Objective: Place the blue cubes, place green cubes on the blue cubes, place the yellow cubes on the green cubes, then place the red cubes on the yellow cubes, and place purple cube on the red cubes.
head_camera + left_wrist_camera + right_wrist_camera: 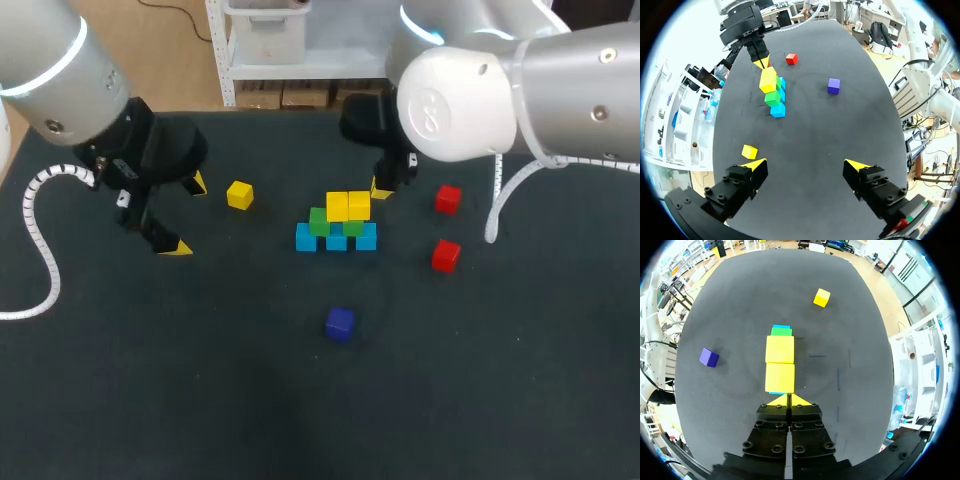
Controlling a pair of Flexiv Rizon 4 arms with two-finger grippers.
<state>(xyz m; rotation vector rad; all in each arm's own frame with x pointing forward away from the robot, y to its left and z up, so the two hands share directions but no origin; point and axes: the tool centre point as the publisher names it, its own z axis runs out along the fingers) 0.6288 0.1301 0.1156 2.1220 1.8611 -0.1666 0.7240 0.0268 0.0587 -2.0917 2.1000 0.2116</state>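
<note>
The blue cubes (336, 241) sit in a row of three near the middle of the desk (200, 390), running left to right. Two green cubes (319, 221) rest on them, and two yellow cubes (348, 206) lie side by side on the green ones. From my right wrist camera the two yellow cubes (780, 362) line up straight ahead of the fingers, with a bit of green and blue showing past the far one. My right claw (381, 190) is at the right end of the stack, a little to its far side. Its tips are pinched together with nothing between them and lie just beside the nearest yellow cube; I cannot tell whether they touch it. My left claw (186, 215) hangs over the left part of the desk, spread wide and holding nothing, well apart from the stack. A loose yellow cube (239, 195) lies between that claw and the stack, just beside the claw's far finger. Two red cubes lie on the desk to the right of the stack, one farther (448, 199) and one nearer (446, 255), apart from each other. The purple cube (340, 323) sits alone on the near side of the stack.
</note>
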